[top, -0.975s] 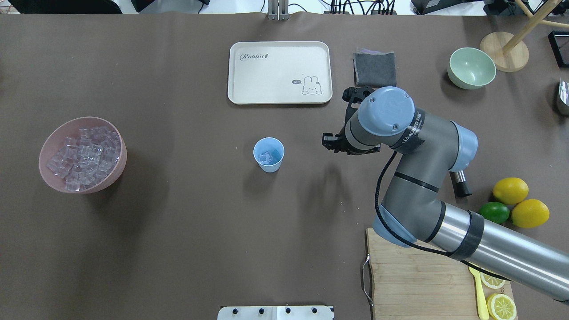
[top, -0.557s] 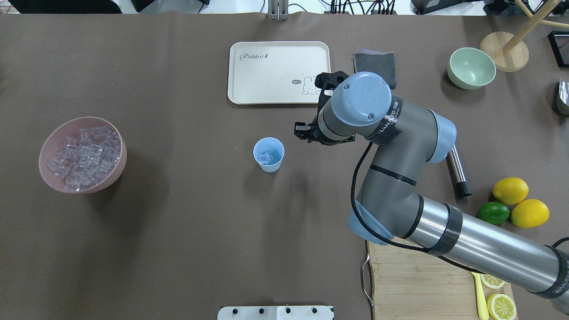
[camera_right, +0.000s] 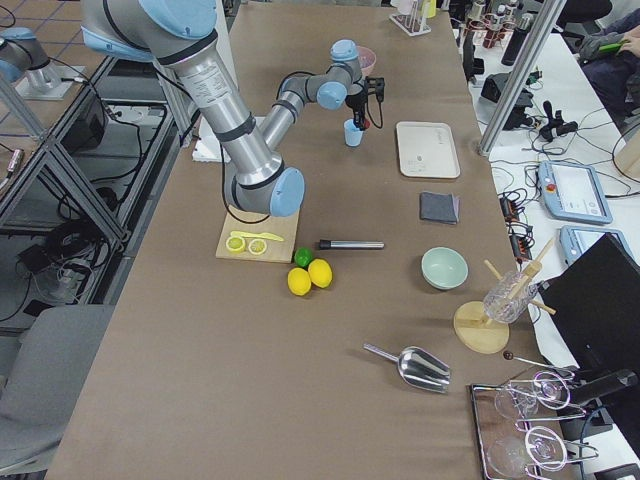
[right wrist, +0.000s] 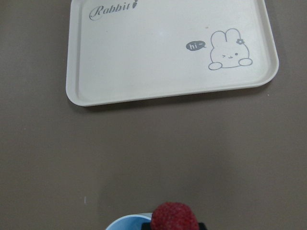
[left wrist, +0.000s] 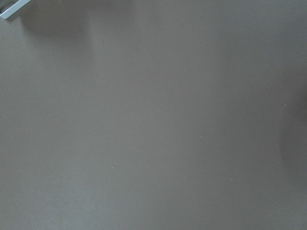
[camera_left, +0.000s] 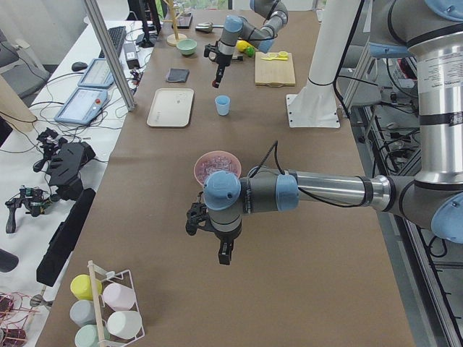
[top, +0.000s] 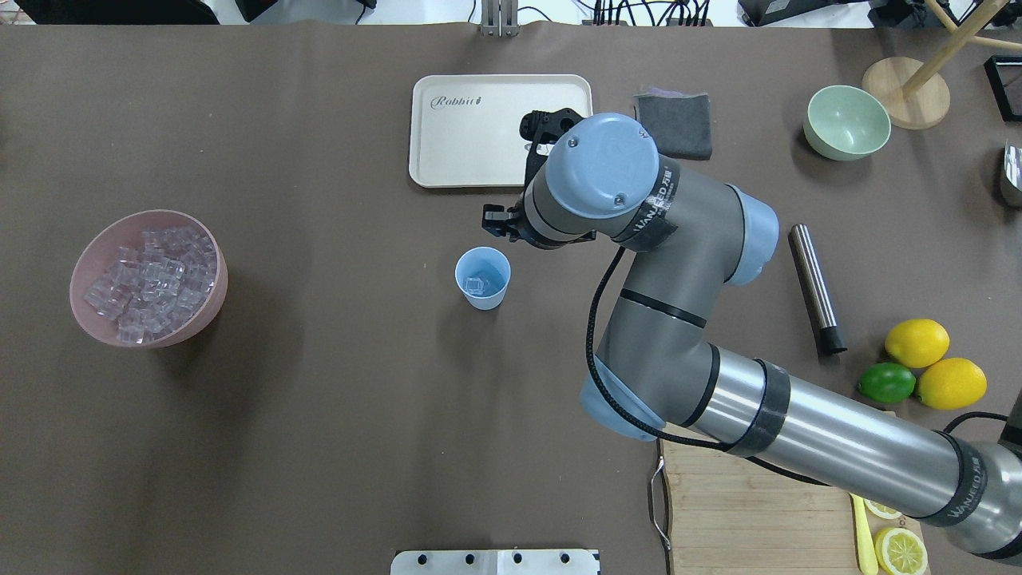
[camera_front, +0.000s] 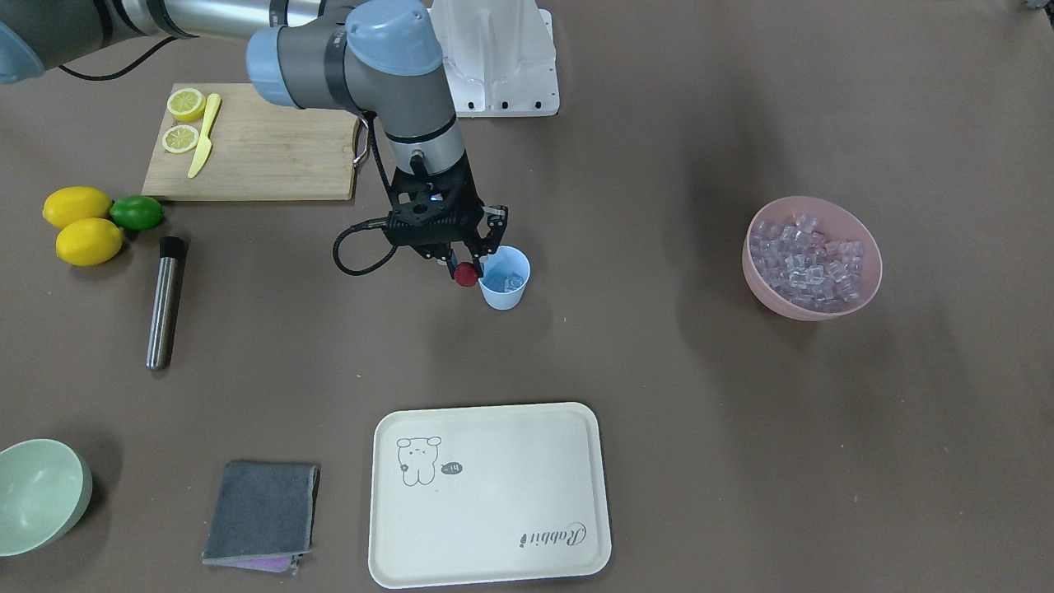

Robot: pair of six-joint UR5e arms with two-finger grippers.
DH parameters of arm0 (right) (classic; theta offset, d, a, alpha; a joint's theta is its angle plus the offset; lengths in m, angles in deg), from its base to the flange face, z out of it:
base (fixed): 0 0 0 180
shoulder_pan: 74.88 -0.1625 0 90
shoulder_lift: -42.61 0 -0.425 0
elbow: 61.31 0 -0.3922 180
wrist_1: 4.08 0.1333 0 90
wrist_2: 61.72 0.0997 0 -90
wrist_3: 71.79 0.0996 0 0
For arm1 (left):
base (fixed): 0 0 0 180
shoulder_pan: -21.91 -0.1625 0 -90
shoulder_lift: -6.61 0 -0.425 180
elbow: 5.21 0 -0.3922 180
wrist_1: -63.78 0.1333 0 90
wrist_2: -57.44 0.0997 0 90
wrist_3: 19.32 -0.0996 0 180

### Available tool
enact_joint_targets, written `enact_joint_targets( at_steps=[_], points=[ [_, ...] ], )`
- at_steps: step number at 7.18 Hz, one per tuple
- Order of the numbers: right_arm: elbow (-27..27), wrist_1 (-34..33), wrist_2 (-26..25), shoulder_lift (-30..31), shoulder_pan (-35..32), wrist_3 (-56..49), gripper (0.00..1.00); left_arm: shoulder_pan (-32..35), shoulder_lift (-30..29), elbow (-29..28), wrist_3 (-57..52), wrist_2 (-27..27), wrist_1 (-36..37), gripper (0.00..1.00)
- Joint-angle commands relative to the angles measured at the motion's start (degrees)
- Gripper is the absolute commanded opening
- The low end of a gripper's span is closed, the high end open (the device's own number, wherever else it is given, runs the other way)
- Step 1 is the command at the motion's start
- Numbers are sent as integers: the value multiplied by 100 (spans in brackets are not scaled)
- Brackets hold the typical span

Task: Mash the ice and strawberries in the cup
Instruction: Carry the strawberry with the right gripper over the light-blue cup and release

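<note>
The pale blue cup (top: 482, 277) stands mid-table with a few ice cubes (top: 477, 284) in it. A heap of ice (top: 148, 279) fills the pink bowl (top: 209, 307) at the left. My right gripper (camera_front: 469, 263) is shut on a dark red strawberry (camera_front: 467, 275), held just above and beside the cup's (camera_front: 504, 280) rim. In the right wrist view the strawberry (right wrist: 173, 216) hangs at the bottom edge over the cup rim (right wrist: 125, 223). From overhead the right wrist hides the berry. My left gripper (camera_left: 224, 253) shows only in the left side view, low over bare table; I cannot tell its state.
A cream tray (top: 447, 160) lies beyond the cup, with a grey cloth (top: 679, 128) and a pale green bowl (top: 846, 121) to its right. A steel muddler (top: 813, 287), two lemons (top: 917, 342), a lime (top: 886, 382) and a cutting board (top: 742, 511) sit at the right.
My right arm has swung left across the table, carrying its gripper from well right of the cup to just beyond the cup's far rim. The cup and bowl have not moved.
</note>
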Motion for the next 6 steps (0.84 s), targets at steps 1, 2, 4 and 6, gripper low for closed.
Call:
enact_joint_targets(
  at_steps=[1, 2, 4, 6],
  points=[
    [118, 1, -391, -175, 343, 22, 0, 0, 40, -84, 0, -18, 3, 98],
    [171, 1, -506, -218, 441, 22, 0, 0, 40, -172, -9, -27, -6, 98],
    [224, 1, -630, -245, 582, 22, 0, -9, 40, -243, -18, -27, -6, 98],
    [206, 53, -639, -254, 513, -13, 61, 0, 58, -243, -27, -27, -6, 98]
  ],
)
